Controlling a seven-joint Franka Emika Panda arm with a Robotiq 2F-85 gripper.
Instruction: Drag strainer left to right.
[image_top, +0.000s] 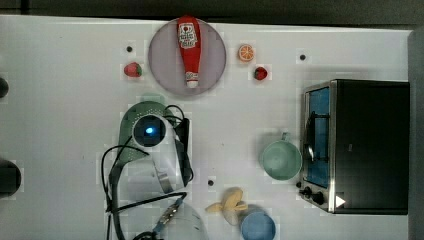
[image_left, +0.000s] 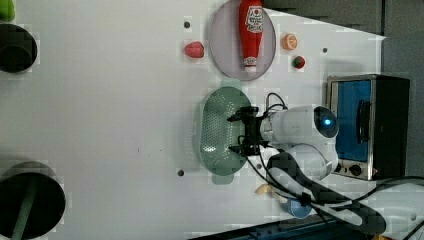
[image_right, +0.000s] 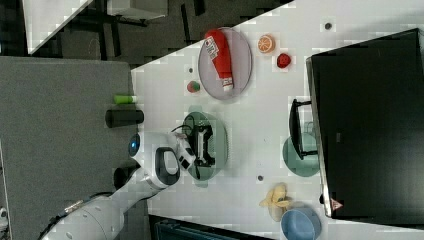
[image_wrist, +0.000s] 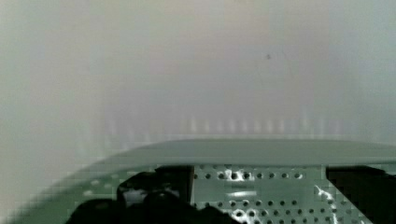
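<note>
one panda gripper (image_left: 243, 132), fingers spread wide and grasping nothing, hangs inside the pale mint-green perforated plastic strainer (image_left: 216, 131), which sits mid-table below the ketchup plate (image_top: 162, 60) in the top view. step: seating for the drag. next: press a finger against the wall, slide toward the toaster oven (image_top: 370, 145).

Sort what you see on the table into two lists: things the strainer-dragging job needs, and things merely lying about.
Needed for the job:
strainer
gripper, open, over the strainer's bowl

Lying about:
ketchup bottle on a plate
two strawberries
orange slice
green cup
toaster oven
banana
blue bowl
</note>
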